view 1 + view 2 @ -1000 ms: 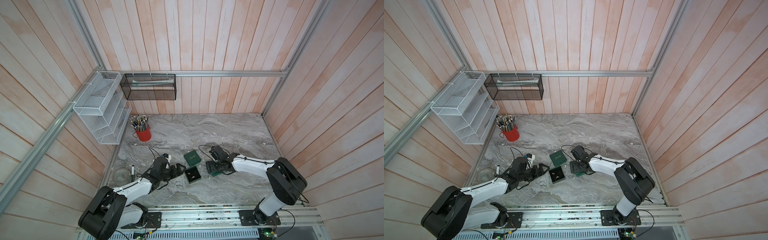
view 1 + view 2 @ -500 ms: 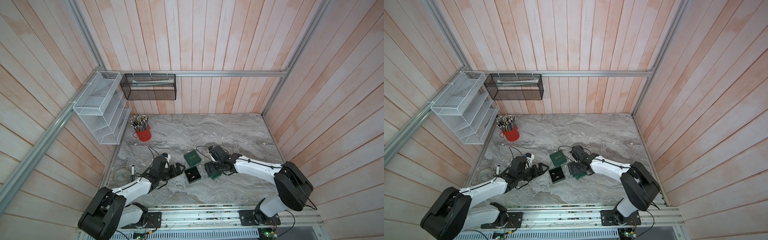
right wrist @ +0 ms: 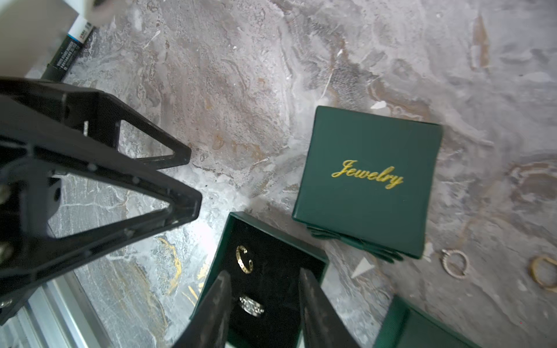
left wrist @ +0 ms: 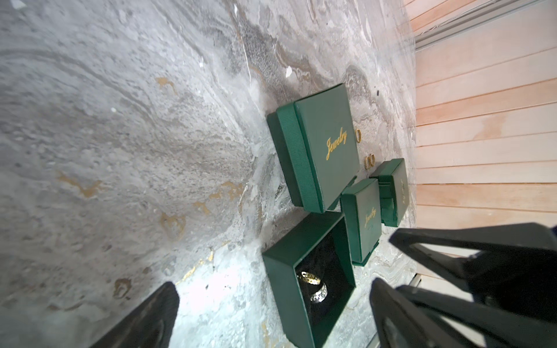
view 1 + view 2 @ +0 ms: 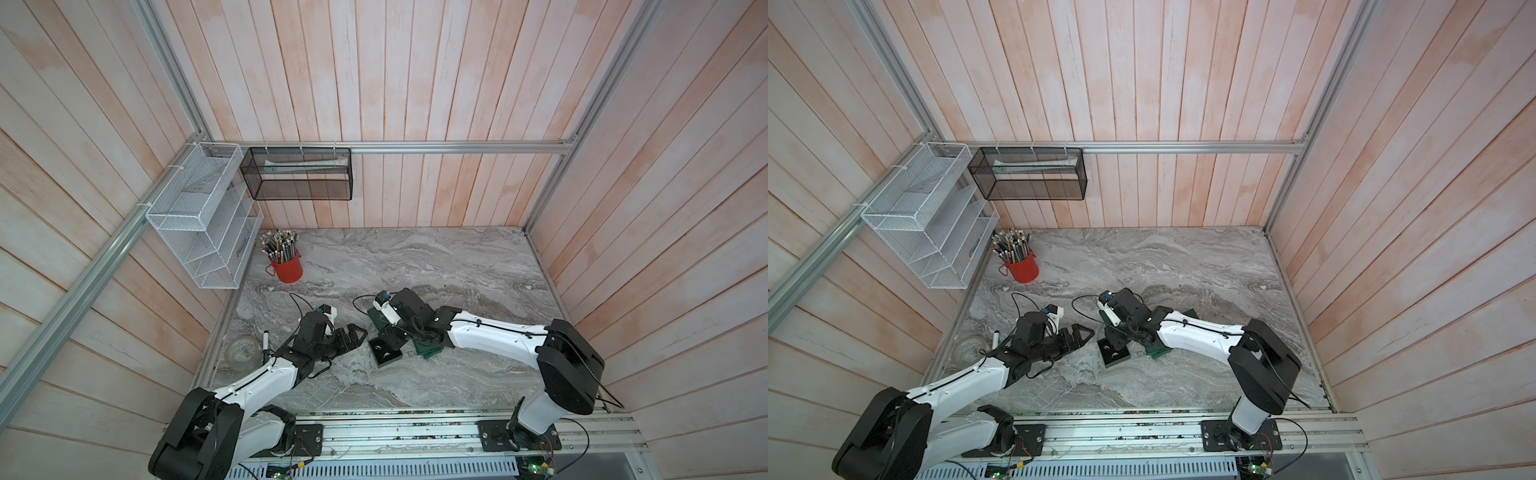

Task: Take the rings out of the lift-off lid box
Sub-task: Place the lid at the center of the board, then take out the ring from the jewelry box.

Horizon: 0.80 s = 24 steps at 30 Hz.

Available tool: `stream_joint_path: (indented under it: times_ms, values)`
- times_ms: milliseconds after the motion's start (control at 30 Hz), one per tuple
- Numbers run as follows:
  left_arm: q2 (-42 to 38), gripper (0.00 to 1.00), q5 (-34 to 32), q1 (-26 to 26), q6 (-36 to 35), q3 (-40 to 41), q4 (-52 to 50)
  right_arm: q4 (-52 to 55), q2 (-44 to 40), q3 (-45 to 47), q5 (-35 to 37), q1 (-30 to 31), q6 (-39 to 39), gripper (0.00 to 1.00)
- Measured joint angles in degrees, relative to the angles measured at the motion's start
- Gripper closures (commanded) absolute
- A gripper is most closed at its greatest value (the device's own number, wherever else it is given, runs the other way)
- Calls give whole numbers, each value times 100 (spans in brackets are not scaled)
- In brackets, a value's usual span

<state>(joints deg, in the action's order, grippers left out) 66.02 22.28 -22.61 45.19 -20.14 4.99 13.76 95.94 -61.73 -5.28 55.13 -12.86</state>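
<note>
Black and spread to its widest, the left hand (image 5: pixel 358 337) lies low over the grey marbled tabletop (image 5: pixel 415 257). It is just beside the open ring box (image 3: pixel 277 238) but not touching it. I judge it waits there to steady that light card base should it slide or tip. The box stands lidless so its black lining can be reached from above. Two of the rings are inside it, lying apart: a gold-toned open band (image 3: pixel 243 263) and a silvery patterned band (image 3: pixel 251 305). The right hand (image 3: pixel 264 272) hangs over the box with its fingers (image 3: pixel 218 301) still above it. They stand part-way apart and pinch nothing yet, a narrow stance that probably suits the tight walls. Behind the box, a green lid (image 3: pixel 367 180) lettered Jewelry rests askew on another green piece, clear of the work. Further toward the right arm's side, two small hoops (image 3: pixel 455 262) lie loose on the bare tabletop, apparently already out.
</note>
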Motion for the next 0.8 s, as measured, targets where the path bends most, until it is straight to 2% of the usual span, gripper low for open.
stream_joint_path:
  times_ms: [333,800]
  values:
    - [-319,0,0,210,0,238,-162,9,339,-90,-149,90,221,61]
    - [-345,0,33,251,4,284,-221,-31,483,-90,-391,120,264,73]
